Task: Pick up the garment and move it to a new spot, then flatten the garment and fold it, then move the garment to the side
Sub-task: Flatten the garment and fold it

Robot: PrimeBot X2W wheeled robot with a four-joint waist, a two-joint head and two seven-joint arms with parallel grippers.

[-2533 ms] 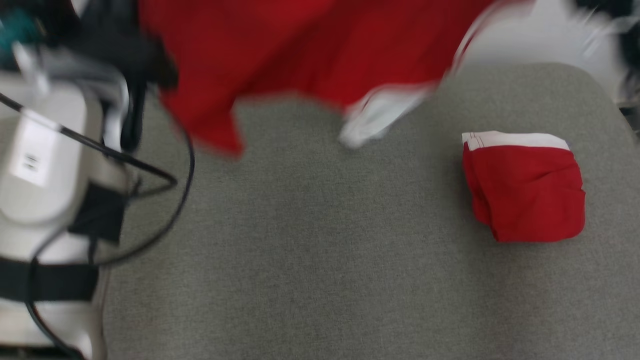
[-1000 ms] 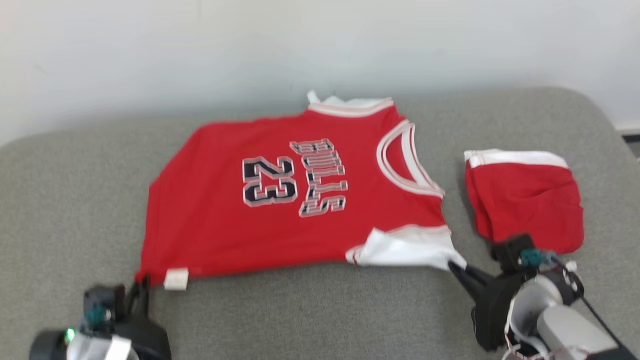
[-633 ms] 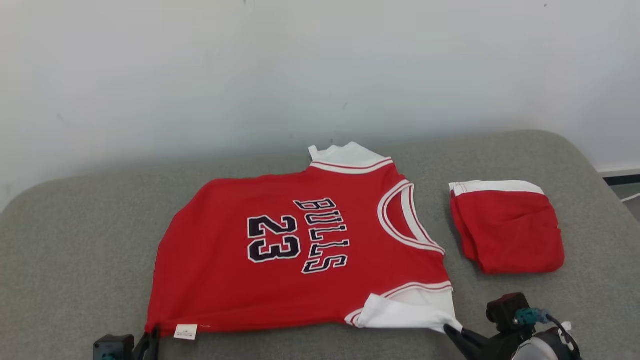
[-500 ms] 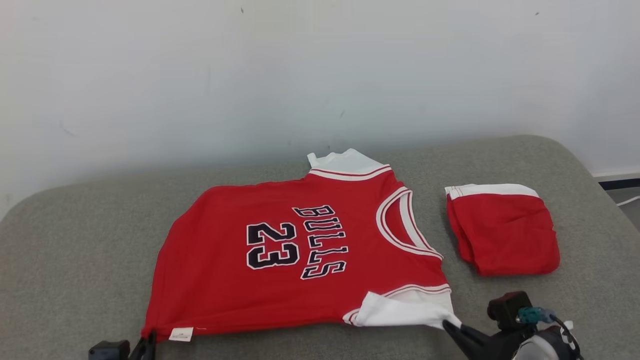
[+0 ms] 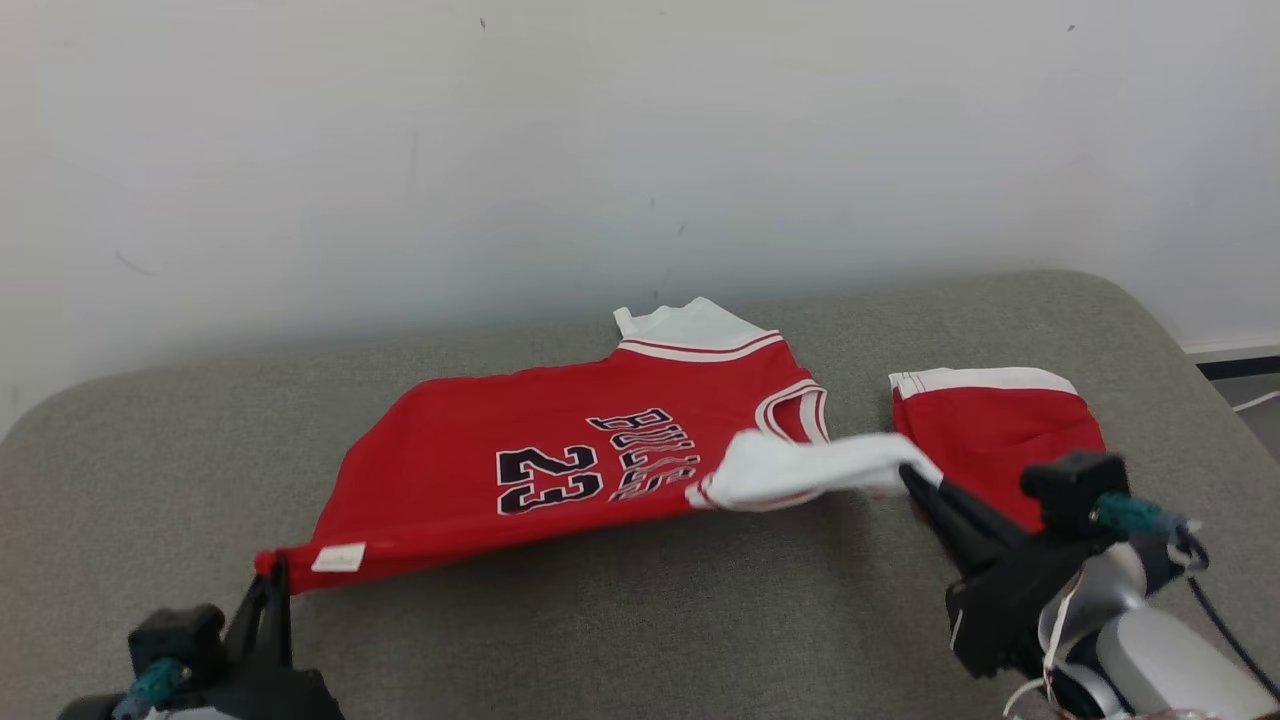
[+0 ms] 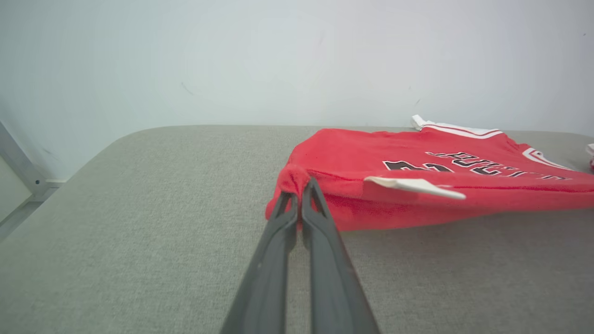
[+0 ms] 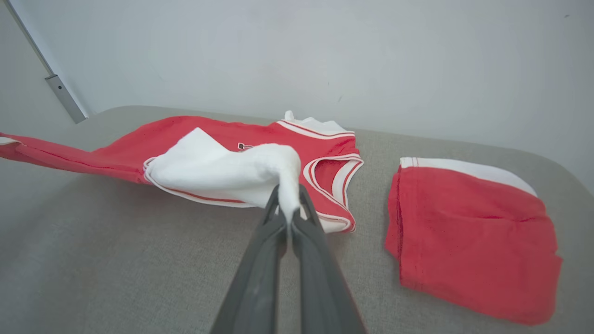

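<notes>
Grey padded surface [image 5: 640, 620] against a pale wall [image 5: 400, 150]. Some small scuffs on the wall.

Jersey [image 5: 440, 470]: red, white trim, dark "23" and lettering facing up. It sits mid-surface, spread sideways, with the neck end toward the robot's right. The far edge lies on the padding. The near edge is held off it, stretched between the two grippers, with shadow on the padding beneath. A white label [image 5: 337, 557] hangs at the near hem by the left corner. In the left wrist view the label [image 6: 413, 184] juts out from the raised edge of the jersey [image 6: 352, 153].

Left gripper [image 5: 270, 575]: lower left, fingers pointing up the head view. The left wrist view shows its tips [image 6: 299, 192] pressed together on the bunched red hem corner.

Right gripper [image 5: 912, 480]: lower right, angled toward the jersey. Jaws are clamped on a white shoulder flap [image 5: 800, 468], which is pulled up and over the lettering's right end. In the right wrist view the flap [image 7: 218, 171] drapes from the pinched tips [image 7: 287, 199], and the jersey [image 7: 139, 134] runs off to that view's left.

Folded red cloth [image 5: 985, 430] with a white band along its far edge lies flat on the padding, just right of the jersey and apart from it. The right arm partly hides it in the head view; the right wrist view [image 7: 464, 232] gives it whole.

Metal strut [image 7: 55, 83] leans at the wall, past the surface's left end.
</notes>
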